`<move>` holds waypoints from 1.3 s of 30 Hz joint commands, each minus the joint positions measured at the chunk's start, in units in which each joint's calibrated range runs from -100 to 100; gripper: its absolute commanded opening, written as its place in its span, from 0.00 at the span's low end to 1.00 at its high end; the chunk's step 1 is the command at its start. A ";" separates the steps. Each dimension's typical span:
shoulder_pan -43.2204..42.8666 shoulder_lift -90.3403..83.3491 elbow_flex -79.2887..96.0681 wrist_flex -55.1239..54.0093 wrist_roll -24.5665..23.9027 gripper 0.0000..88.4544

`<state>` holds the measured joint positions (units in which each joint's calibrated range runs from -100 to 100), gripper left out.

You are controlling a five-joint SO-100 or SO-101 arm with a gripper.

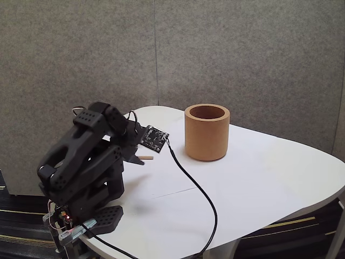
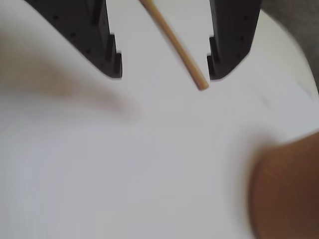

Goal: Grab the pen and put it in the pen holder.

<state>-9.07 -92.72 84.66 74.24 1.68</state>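
Note:
The pen [image 2: 175,42] is a thin light-brown stick lying on the white table; in the wrist view it runs between my two black fingers, nearer the right one, with its end just past the tips. My gripper [image 2: 164,74] is open and straddles it, low over the table. In the fixed view the gripper [image 1: 136,155] sits at the table's left edge and only the pen's tip [image 1: 147,157] pokes out beside it. The pen holder [image 1: 207,131], an orange-tan cup with a dark inside, stands upright to the right of the gripper; it shows blurred at the lower right [image 2: 286,191].
A black cable [image 1: 199,191] runs from the wrist camera board [image 1: 154,138] across the table and over the front edge. The white table [image 1: 269,183] has a rounded edge close behind the gripper. A grey partition wall [image 1: 161,48] stands behind.

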 commanded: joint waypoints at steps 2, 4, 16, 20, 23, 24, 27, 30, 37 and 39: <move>-0.30 2.15 -10.11 -4.66 -0.03 0.27; -1.69 3.86 -12.55 -5.00 -0.03 0.27; -12.01 41.52 -45.85 -4.66 -0.13 0.27; -14.94 52.74 -53.70 -4.15 -3.03 0.27; -17.28 58.92 -55.32 -4.07 -6.66 0.27; -18.38 60.63 -55.32 -3.64 -7.13 0.27; -22.26 66.24 -55.42 0.93 -7.50 0.27; -24.97 70.72 -55.42 2.54 -8.24 0.27; -25.56 79.09 -55.42 1.95 -8.45 0.27; -25.56 82.27 -55.60 1.69 -8.45 0.27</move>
<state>-34.19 -14.23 32.49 75.93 -6.62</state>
